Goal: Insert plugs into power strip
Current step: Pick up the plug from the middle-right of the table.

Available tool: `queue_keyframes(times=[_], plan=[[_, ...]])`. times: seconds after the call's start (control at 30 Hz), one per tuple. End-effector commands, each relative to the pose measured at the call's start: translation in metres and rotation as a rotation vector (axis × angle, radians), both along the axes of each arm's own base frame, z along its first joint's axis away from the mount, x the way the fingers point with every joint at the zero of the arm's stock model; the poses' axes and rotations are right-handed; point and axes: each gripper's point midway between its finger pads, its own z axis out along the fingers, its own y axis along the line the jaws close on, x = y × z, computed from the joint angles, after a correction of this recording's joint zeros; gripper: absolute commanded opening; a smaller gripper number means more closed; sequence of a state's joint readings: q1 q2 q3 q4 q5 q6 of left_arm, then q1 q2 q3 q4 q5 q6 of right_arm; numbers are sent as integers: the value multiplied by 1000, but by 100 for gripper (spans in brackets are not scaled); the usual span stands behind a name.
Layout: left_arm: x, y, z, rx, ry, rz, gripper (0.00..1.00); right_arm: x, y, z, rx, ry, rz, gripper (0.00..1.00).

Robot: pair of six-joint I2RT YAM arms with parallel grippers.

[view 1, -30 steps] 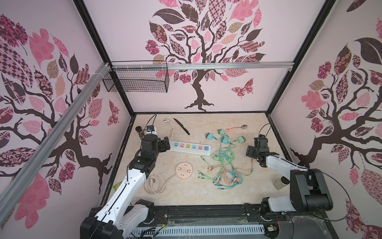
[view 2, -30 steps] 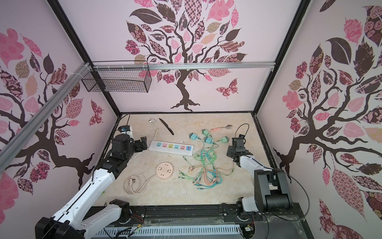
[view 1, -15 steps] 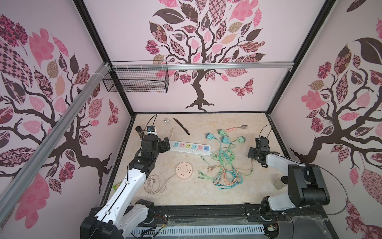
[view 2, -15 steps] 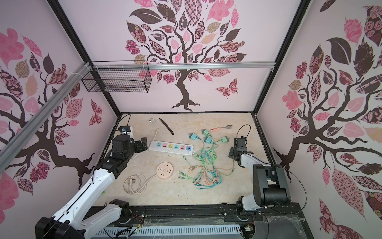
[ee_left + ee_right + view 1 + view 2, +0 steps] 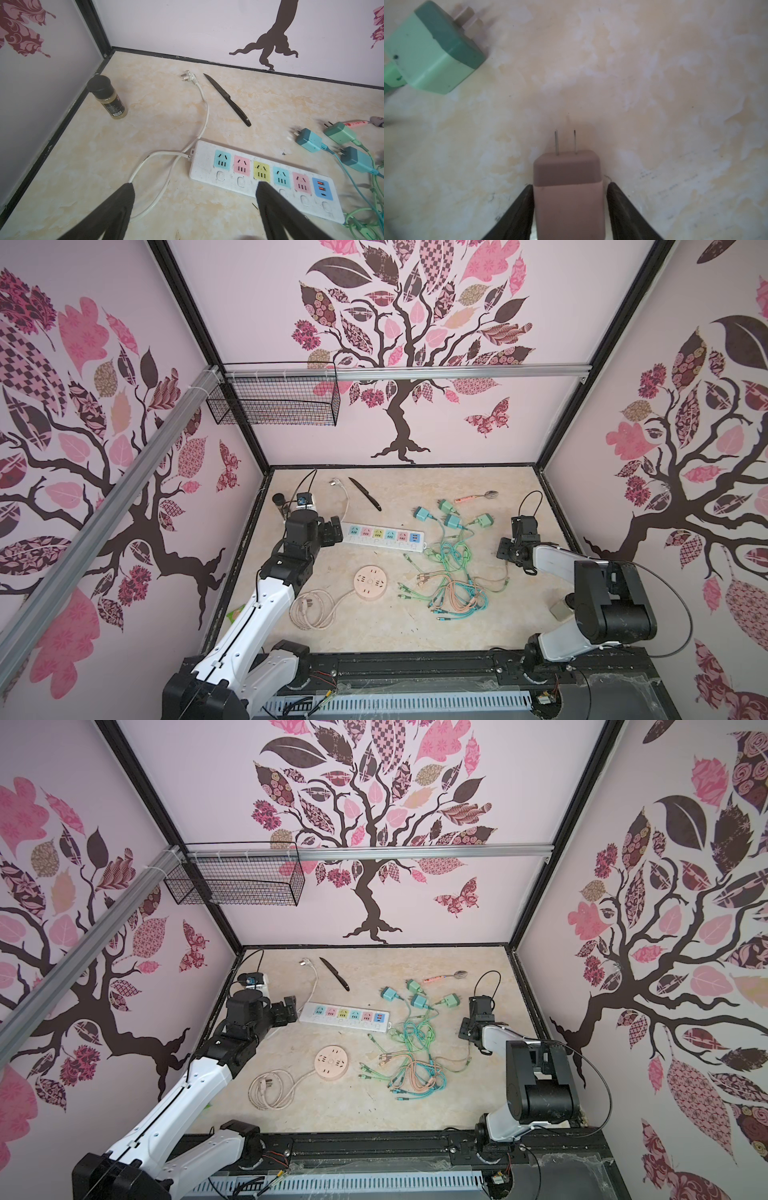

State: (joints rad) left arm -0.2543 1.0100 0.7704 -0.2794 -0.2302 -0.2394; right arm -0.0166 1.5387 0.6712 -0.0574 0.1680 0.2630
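The pink plug [image 5: 568, 197] runs out of frame, rear unseen.

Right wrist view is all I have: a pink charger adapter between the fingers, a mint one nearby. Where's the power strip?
Observer: The power strip lies beyond the tangle of charging cables, toward the left arm's side of the table.
Operator: Any sockets taken?
Observer: No. In the left wrist view, all six coloured faces on it are empty.
Operator: Where's the left gripper?
Observer: The left gripper is at the strip's cord end, jaws wide open and holding nothing.
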Motion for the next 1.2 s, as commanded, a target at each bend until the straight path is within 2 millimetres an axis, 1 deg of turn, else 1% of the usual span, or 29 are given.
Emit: queue_keyframes(times=[0.0, 0.23, 0.5, 0.63, 0.73, 0.83, 0.93, 1.07, 1.17], plan=[[4, -3, 12, -11, -28, -9, 95, 6, -3, -1, -4, 16, -12, 57], [3, -3, 12, -11, -26, -10, 95, 7, -4, -5, -6, 29, -11, 52], [4, -5, 8, -14, -11, -15, 95, 7, -4, -7, -7, 36, -8, 43], [5, -6, 7, -19, -3, -16, 95, 7, -2, -5, -1, 35, -1, 40], [5, -5, 7, -30, 0, -9, 96, 10, 2, 1, 15, 27, 21, 37], [5, -6, 4, -43, 23, 0, 96, 14, 7, 15, 32, -12, 47, 36], [5, -9, 4, -48, 57, -14, 96, 22, 14, 39, 58, -85, 79, 34], [1, -21, 8, -79, 103, -74, 96, 33, 27, 87, 95, -221, 145, 32], [-5, -36, 16, -125, 126, -150, 96, 34, 40, 122, 112, -324, 208, 32]])
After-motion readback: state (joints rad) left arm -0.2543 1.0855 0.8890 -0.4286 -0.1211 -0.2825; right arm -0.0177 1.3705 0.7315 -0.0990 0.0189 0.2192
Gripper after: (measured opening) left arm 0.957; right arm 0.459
